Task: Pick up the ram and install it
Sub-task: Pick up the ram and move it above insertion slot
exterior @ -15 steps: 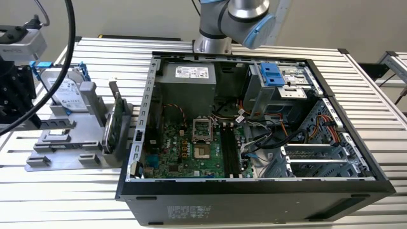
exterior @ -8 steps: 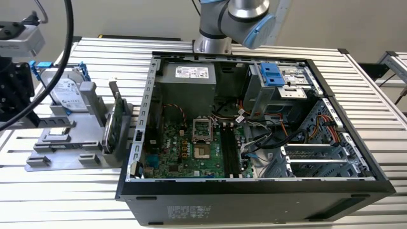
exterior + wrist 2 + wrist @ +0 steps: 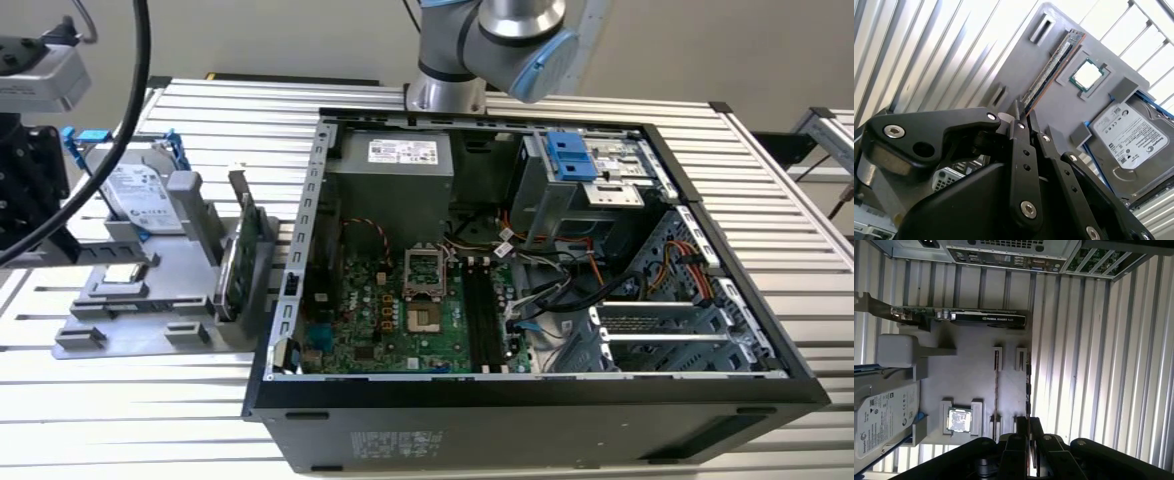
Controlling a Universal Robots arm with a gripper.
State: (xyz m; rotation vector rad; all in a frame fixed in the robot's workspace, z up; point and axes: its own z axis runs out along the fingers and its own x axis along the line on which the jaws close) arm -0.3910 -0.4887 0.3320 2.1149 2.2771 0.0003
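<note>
One ram [image 3: 1051,70] is seen standing on edge in the grey holder [image 3: 1064,115] on the bench [image 3: 944,45], just beyond the gripper [image 3: 1023,116]. Jaws are closed, a second ram gripped. Judged light, stiff, fragile; best pinched across its faces at mid-length, contacts avoided.

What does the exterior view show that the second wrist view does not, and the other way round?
The exterior view adds the open computer case, its motherboard with long black slots, and the green card standing in the gray holder. The second wrist view adds a close look at the gripper holding a ram above that holder. Both share the holder, the hard drive in its blue frame and the processor chip.
</note>
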